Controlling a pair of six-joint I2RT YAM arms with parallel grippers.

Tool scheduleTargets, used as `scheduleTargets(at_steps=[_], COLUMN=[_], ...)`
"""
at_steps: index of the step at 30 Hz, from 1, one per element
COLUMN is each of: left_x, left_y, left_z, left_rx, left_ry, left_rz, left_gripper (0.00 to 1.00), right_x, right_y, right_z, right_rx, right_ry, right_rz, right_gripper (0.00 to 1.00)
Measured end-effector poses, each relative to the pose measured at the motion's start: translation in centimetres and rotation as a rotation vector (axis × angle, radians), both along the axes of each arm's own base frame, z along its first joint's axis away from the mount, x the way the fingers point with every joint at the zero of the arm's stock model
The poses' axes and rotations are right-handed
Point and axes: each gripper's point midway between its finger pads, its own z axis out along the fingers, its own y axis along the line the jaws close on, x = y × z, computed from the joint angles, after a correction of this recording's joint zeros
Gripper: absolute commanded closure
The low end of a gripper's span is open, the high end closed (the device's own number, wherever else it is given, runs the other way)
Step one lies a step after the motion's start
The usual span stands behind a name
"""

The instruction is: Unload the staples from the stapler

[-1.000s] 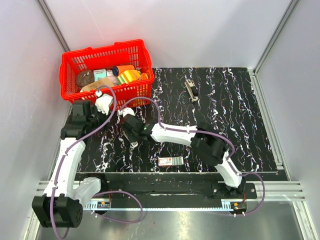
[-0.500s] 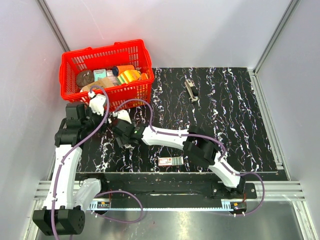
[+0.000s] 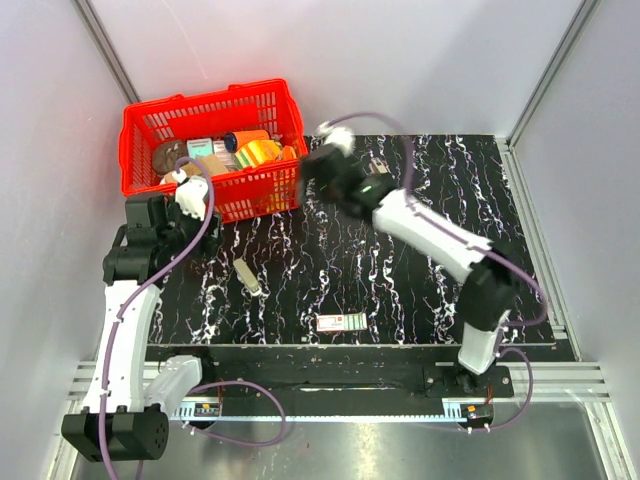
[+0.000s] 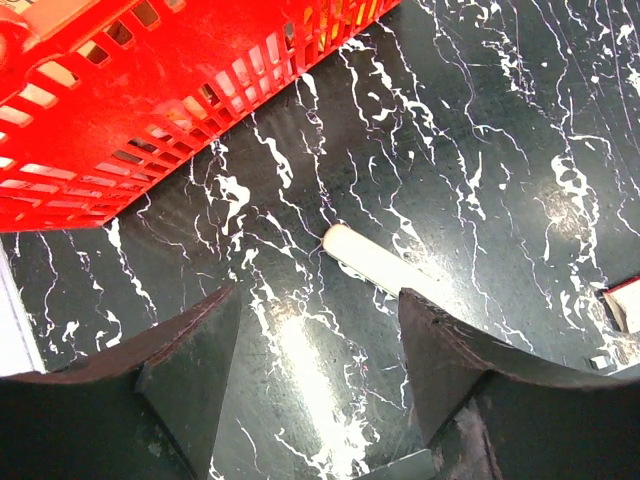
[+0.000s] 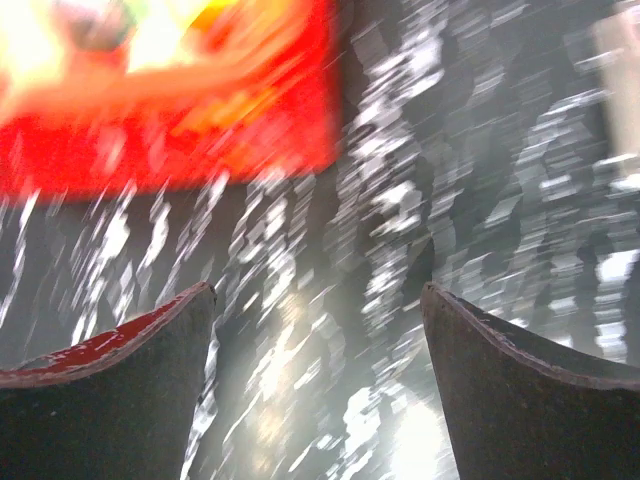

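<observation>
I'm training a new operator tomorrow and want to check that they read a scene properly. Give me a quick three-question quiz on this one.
1. True or false: the left gripper is shut on the stapler.
2. Pick one. The flat white box lies: (A) in the red basket, (B) on the black mat near its front edge, (C) on top of the stapler.
3. Short answer: which is nearer the stapler, the left gripper or the right gripper?

Key: 1 false, its jaws are open and the stapler lies free on the mat; 2 B; 3 the right gripper.
</observation>
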Motion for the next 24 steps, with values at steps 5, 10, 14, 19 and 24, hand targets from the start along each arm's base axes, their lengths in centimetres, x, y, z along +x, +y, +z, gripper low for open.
scheduleTargets(at_steps=[5,10,14,19,24], left_x=[0.0,-0.4,-0.3,0.0,0.2], left_y=[-1.0,-3.4,-4.5,-4.3,-4.3], left_z=[-0.1,-0.7,-1.6,-2.3,-2.8], left_rx=[0.007,0.051,0.088,0.118,0.129], left_ry=[0.011,0.023,0.047,0.069,0.085], left_rz=[-0.040,-0.142,-0.187,-0.185,-0.181], left_gripper=[0.32,0.32,0.31,0.28,0.27], right_x=[10.5,17.2,20.7,19.9,19.5], right_y=[-15.0,-22.5,-23.2,-22.8,-22.4], right_z=[3.3,-1.4,-7.4,-12.6,-14.0], right_rx=[-0.010,-0.126,-0.187,-0.231,-0.237], right_ry=[-0.085,-0.001,0.094,0.206,0.214], right_rz=[-0.338,-0.449,-0.400,-0.342,-0.323], right_gripper=[0.09,0.08,0.10,0.13,0.18])
